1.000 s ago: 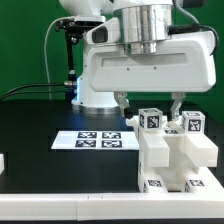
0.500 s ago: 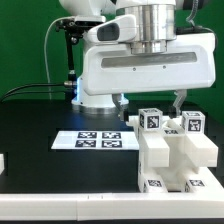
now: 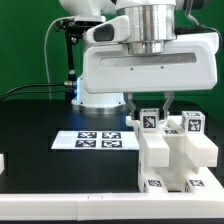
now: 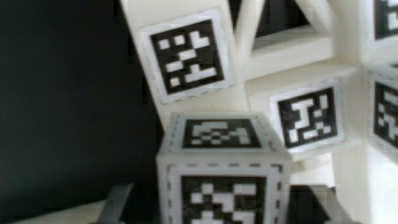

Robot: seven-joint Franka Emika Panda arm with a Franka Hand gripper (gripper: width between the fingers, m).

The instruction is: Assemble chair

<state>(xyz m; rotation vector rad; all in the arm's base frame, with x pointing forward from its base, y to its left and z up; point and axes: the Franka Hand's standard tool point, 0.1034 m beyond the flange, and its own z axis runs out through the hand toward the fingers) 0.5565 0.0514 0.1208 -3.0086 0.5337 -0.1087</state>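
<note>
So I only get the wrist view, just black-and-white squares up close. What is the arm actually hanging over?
Observer: The gripper is above a stepped white chair, which stands on a black table at the exterior view's right.
Operator: And the cube filling the bottom of my screen?
Observer: That is a small tagged block sticking up from the top of the chair. One finger stands on either side of it. They press on it.
</note>
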